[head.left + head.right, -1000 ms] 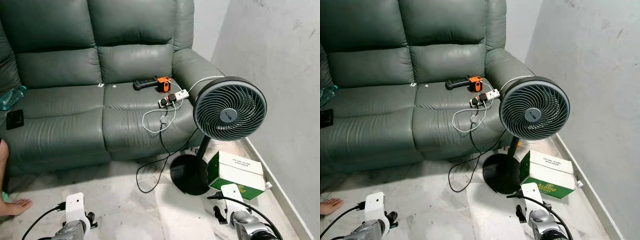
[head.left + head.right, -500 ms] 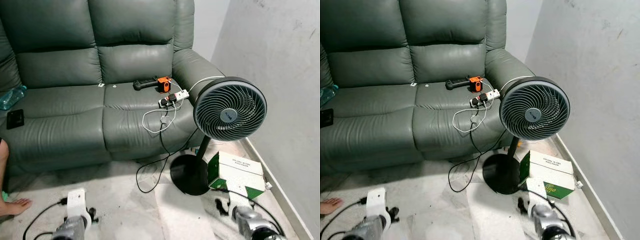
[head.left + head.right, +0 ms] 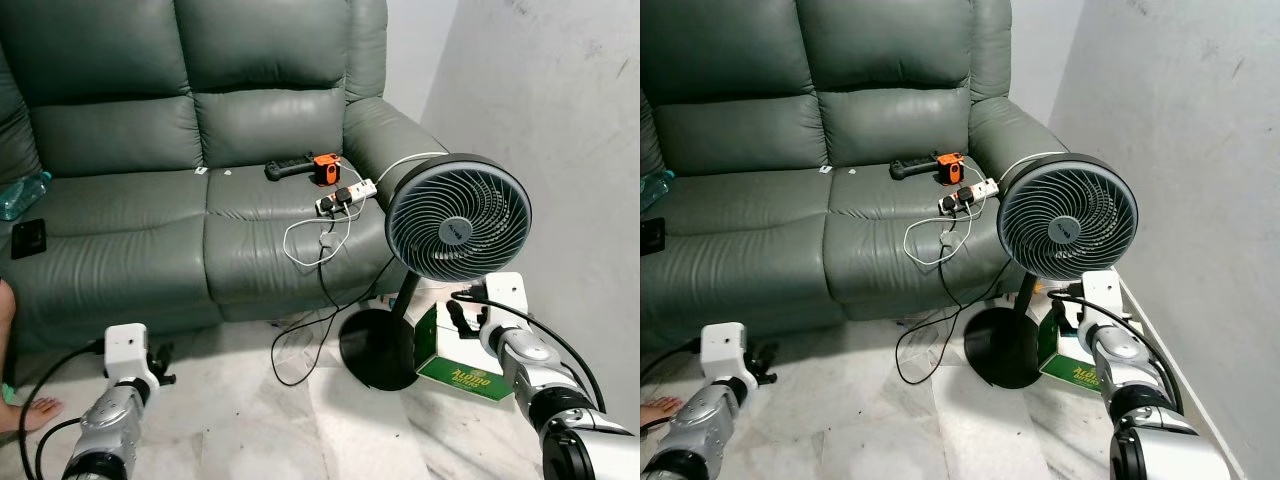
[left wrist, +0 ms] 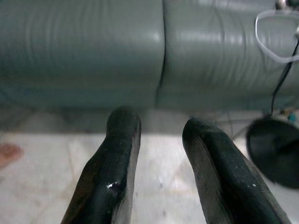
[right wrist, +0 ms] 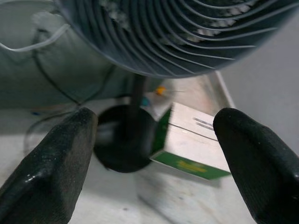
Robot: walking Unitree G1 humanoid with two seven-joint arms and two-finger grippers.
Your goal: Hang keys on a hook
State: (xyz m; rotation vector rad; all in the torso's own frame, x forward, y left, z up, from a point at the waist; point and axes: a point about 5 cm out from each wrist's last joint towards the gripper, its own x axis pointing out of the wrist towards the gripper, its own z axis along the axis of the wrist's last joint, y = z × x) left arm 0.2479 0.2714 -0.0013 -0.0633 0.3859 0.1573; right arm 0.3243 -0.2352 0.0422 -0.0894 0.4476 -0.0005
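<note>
My left gripper (image 3: pixel 162 362) hovers low over the pale floor in front of the sofa's left seat. In the left wrist view its two black fingers (image 4: pixel 122 140) stand a little apart, open, with bare floor between them. My right gripper (image 3: pixel 463 318) is raised beside the fan's pole, just above the green and white box (image 3: pixel 452 376). The right wrist view shows that gripper (image 5: pixel 156 116) wide open and empty, facing the fan head and the box. A small pale item (image 3: pixel 327 238) lies in the white cable loop on the sofa, too small to identify.
A green leather sofa (image 3: pixel 120 230) fills the back. On it lie a power strip (image 3: pixel 350 195), an orange and black tool (image 3: pixel 322 168), a bottle (image 3: pixel 22 195) and a black flat item (image 3: pixel 28 238). A standing fan (image 3: pixel 459 219) and cables (image 3: pixel 300 350) stand right, by the wall (image 3: pixel 560 150). A person's foot (image 3: pixel 25 412) shows at left.
Both arms have risen from the bottom edge. The right gripper went up and forward to the fan pole and box. The left gripper lifted toward the sofa front.
</note>
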